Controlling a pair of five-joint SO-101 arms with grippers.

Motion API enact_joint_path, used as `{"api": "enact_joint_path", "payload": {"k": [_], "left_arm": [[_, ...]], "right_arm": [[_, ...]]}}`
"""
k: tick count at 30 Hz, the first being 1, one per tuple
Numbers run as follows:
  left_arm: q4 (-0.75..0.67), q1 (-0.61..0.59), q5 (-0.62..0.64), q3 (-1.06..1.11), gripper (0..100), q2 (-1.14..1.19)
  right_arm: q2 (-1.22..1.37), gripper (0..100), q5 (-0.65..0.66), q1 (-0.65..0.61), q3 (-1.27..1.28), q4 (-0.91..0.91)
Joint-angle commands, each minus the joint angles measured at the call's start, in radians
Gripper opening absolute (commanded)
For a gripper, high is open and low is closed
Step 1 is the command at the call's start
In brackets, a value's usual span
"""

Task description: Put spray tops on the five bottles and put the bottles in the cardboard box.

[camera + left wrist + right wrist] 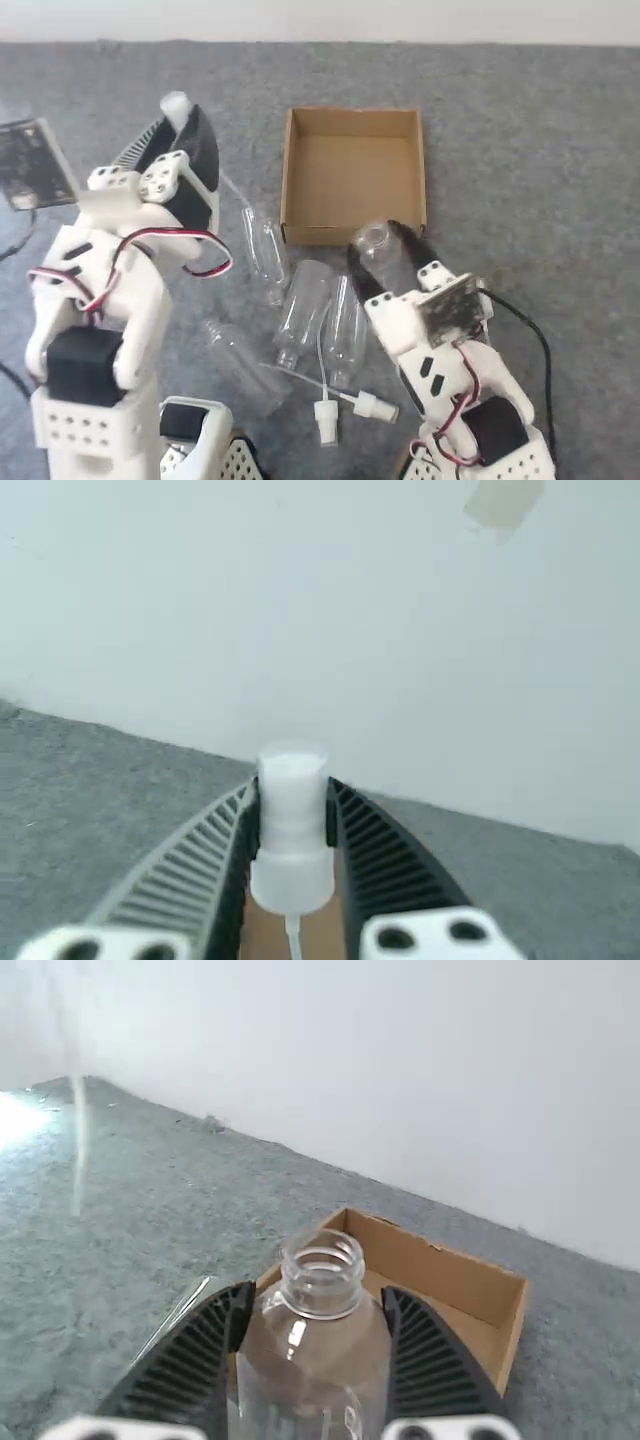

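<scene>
My left gripper (292,825) is shut on a white spray top (291,830), held upright above the carpet; from above the same spray top (175,103) shows at the tip of the left gripper (180,120), left of the cardboard box (352,173). My right gripper (318,1335) is shut on a clear bottle (315,1335) with its open neck up; in the high view that bottle (375,245) sits just in front of the box, in the right gripper (385,255). Three clear bottles (300,305) and two loose spray tops (327,415) lie on the carpet between the arms.
The box stands open at the back centre on the grey carpet (540,150). Another clear bottle (235,360) lies near the left arm's base. A white wall (400,1050) runs behind the carpet's far edge.
</scene>
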Motion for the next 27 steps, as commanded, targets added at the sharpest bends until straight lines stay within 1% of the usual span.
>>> {"api": "enact_joint_path", "payload": {"k": [1,8,16,21,27], "left_arm": [[-0.083,0.038,0.043,-0.053,1,-0.021],[-0.117,0.140,0.140,-0.053,1,-0.023],[-0.129,0.267,0.147,-0.033,1,-0.021],[-0.252,0.308,0.147,0.077,1,-0.021],[-0.304,0.344,0.144,0.139,1,-0.021]], "right_arm": [[-0.021,0.7,0.040,-0.036,0.021,-0.025],[-0.021,0.7,0.040,-0.036,0.155,-0.140],[-0.021,0.7,0.040,-0.054,0.180,-0.159],[-0.021,0.7,0.040,-0.084,0.181,-0.157],[-0.021,0.7,0.040,-0.085,0.181,-0.157]]}}
